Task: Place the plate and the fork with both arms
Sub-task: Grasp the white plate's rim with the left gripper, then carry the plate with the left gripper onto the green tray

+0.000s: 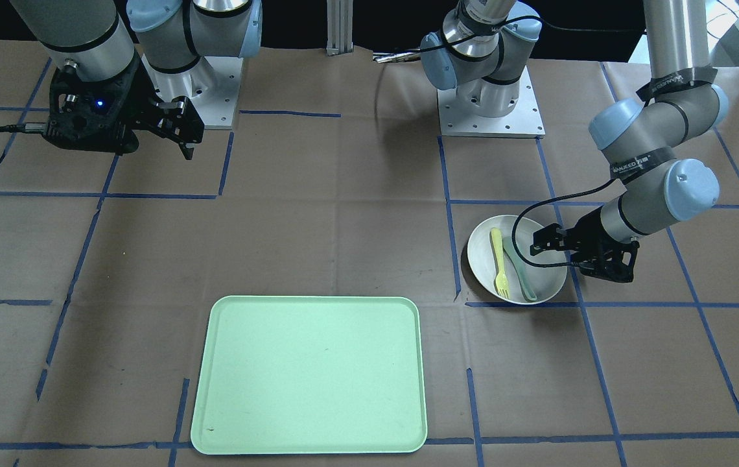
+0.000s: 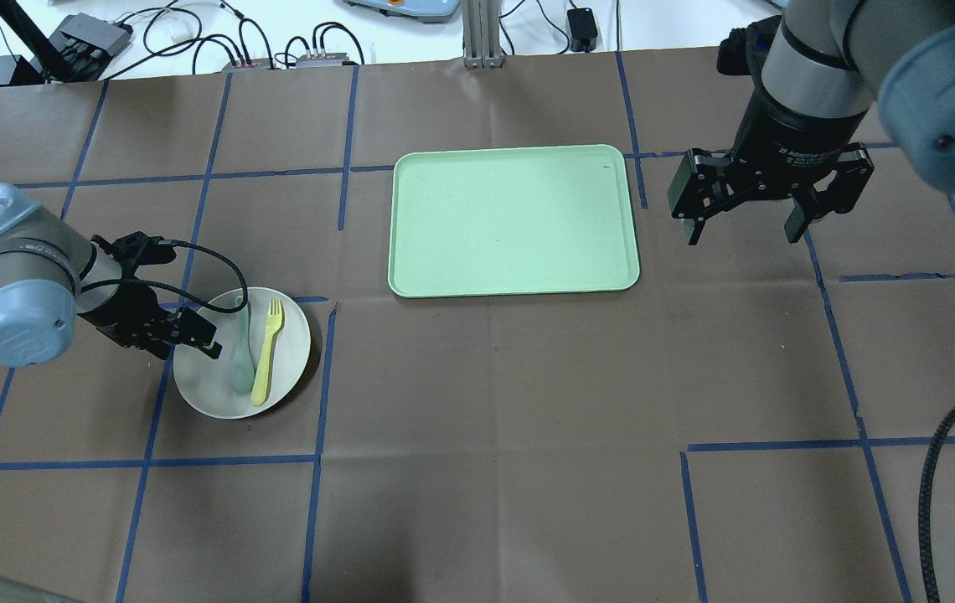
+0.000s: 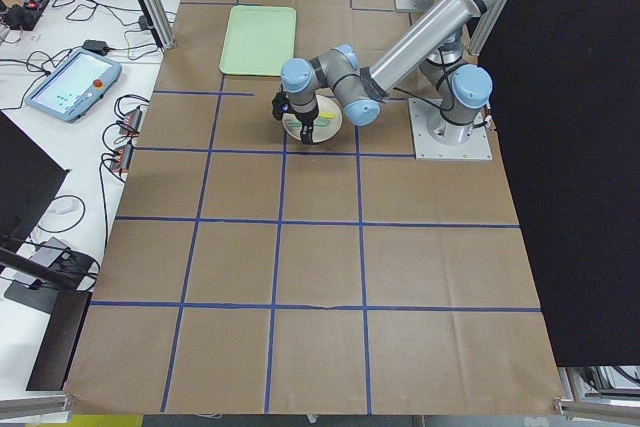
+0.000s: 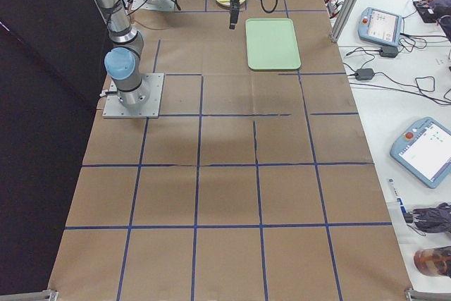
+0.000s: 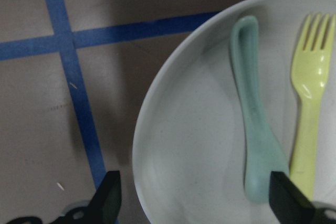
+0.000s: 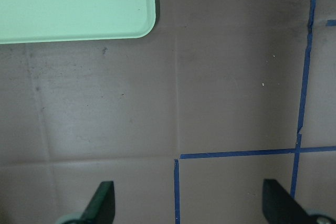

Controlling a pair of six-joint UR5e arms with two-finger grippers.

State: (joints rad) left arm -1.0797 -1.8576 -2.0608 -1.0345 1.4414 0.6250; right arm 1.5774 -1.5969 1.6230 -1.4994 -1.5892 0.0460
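Brown kraft paper (image 2: 477, 377), creased and matte, covers the worktop and is divided into squares by blue tape (image 2: 316, 394). The plate (image 2: 208, 389) is round, shallow and off-white with a dull, faintly speckled surface. It rests flat on the paper close to the worktop's left edge, about midway between the near and far edges. Two utensils lie side by side in it, both of smooth plastic. One is the fork (image 2: 267, 352), slim and pale yellow with short tines (pointing toward the far edge). The other is a grey-green spoon (image 2: 241, 364), between the fork and the gripper. A rectangular pale-green tray (image 2: 515, 219) with rounded corners and a low raised rim lies near the middle of the far edge, well apart from the plate.

The left arm (image 2: 17, 285) reaches low, with its wrist bent so that the left gripper (image 2: 197, 333) sits just over the plate's rim on the side toward the left edge. Its fingers are spread wide. In the wrist view one fingertip (image 5: 107, 195) is over the paper outside the rim and the other is over the fork's handle. Contact cannot be judged. The right arm (image 2: 813, 84) holds the right gripper (image 2: 743, 234) pointing straight down, raised above bare paper beside the tray's right short side. Its fingers are also spread apart and grasp nothing.
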